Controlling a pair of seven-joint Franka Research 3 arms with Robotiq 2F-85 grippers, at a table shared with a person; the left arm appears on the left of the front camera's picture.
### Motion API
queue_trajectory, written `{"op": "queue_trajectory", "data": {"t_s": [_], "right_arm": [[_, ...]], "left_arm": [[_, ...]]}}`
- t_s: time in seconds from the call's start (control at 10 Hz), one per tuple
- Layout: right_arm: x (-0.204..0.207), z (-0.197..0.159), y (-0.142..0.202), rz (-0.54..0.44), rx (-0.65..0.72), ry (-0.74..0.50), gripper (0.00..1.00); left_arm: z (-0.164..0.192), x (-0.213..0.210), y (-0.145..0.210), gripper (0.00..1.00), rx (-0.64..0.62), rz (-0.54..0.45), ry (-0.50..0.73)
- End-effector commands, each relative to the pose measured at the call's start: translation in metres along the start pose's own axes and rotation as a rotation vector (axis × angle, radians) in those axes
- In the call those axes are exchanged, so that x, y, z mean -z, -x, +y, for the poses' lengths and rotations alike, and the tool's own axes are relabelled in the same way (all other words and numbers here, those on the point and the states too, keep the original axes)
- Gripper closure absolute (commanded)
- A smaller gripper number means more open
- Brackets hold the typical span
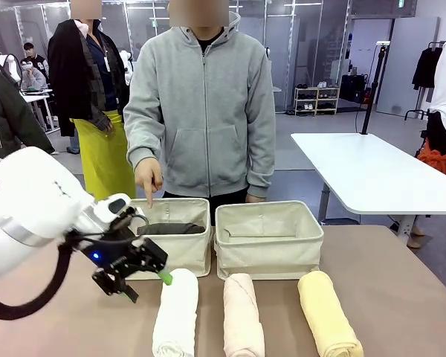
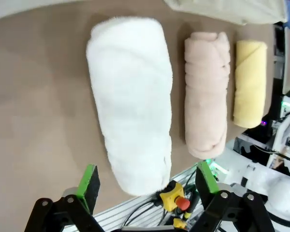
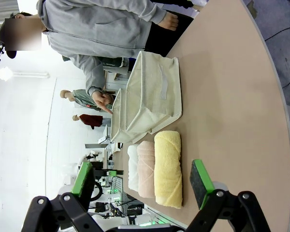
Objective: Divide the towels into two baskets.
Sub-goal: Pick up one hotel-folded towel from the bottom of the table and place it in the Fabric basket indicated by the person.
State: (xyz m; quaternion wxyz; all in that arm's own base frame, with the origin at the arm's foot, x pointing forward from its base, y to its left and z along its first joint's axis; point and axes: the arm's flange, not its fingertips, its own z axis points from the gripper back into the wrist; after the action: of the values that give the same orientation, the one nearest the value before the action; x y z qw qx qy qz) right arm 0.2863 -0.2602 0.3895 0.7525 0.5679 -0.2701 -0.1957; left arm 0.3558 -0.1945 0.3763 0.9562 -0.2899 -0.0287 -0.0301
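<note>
My left gripper (image 2: pixel 148 180), jaws spread wide, hovers over one end of the white towel (image 2: pixel 130 96), a roll I judge soft and light, best pinched across its middle.

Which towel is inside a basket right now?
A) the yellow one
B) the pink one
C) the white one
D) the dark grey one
D: the dark grey towel lies in the left basket, while the white towel, the pink-beige towel and the yellow towel lie on the table.
</note>
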Motion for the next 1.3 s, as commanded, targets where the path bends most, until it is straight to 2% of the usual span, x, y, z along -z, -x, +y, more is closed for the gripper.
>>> {"op": "queue_trajectory", "data": {"t_s": [0.0,0.4,0.6,0.8,0.9,1.0,1.1,1.2], "right_arm": [[-0.002,0.002,0.001,-0.008,-0.005,-0.01,0.0],[-0.002,0.002,0.001,-0.008,-0.005,-0.01,0.0],[-0.002,0.002,0.001,-0.008,-0.005,-0.01,0.0],[-0.002,0.002,0.001,-0.008,-0.005,-0.01,0.0],[-0.002,0.002,0.001,-0.008,-0.005,-0.01,0.0],[-0.002,0.002,0.001,-0.008,-0.005,-0.01,0.0],[-0.002,0.002,0.001,-0.008,-0.005,-0.01,0.0],[-0.002,0.002,0.001,-0.008,-0.005,-0.01,0.0]], "left_arm": [[0.041,0.028,0.083,0.0,-0.024,-0.062,-0.008],[0.046,0.056,0.081,0.0,-0.063,-0.109,-0.075],[0.046,0.068,0.078,0.0,-0.079,-0.094,-0.056],[0.044,0.071,0.078,0.0,-0.044,-0.1,-0.039],[0.044,0.07,0.079,0.03,-0.021,-0.088,-0.036],[0.043,0.07,0.08,0.2,-0.018,-0.089,-0.035],[0.043,0.069,0.08,0.23,-0.013,-0.094,-0.03],[0.041,0.068,0.08,0.4,-0.009,-0.098,-0.027]]}}
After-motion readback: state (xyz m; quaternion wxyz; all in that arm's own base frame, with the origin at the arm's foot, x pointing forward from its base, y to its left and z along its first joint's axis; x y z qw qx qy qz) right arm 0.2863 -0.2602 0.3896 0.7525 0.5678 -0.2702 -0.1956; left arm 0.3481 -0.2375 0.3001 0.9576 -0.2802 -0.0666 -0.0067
